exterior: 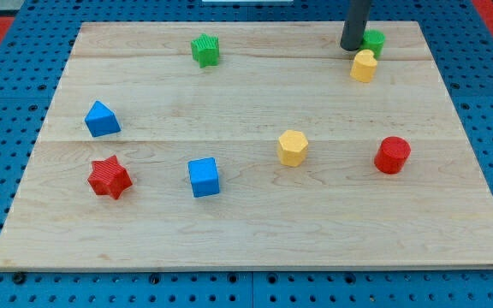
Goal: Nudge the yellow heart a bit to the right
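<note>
A push from the present angle risks driving the yellow heart (pixel 364 66) toward the near edge instead of right, or dragging the green block (pixel 373 40) along, since my tip (pixel 351 48) sits tight among both at the far right of the wooden board (pixel 246 214). The heart lies just right of and slightly nearer than my tip, seemingly touching or almost so. The rod carries nothing and has no jaws to open.
</note>
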Action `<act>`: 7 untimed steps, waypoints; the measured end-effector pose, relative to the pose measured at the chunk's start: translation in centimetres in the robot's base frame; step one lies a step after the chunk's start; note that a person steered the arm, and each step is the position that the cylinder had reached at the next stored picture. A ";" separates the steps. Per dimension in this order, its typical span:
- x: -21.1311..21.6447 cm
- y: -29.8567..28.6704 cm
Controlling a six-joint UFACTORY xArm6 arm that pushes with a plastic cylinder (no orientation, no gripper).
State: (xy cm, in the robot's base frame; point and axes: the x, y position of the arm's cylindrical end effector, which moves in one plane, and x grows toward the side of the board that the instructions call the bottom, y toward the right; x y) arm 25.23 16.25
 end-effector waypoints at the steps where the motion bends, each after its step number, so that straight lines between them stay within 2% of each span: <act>1: 0.0 0.0; 2: 0.0 -4.5; 3: 0.0 -5.9; 7: 4.3 -6.5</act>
State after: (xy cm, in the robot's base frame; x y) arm 29.55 9.75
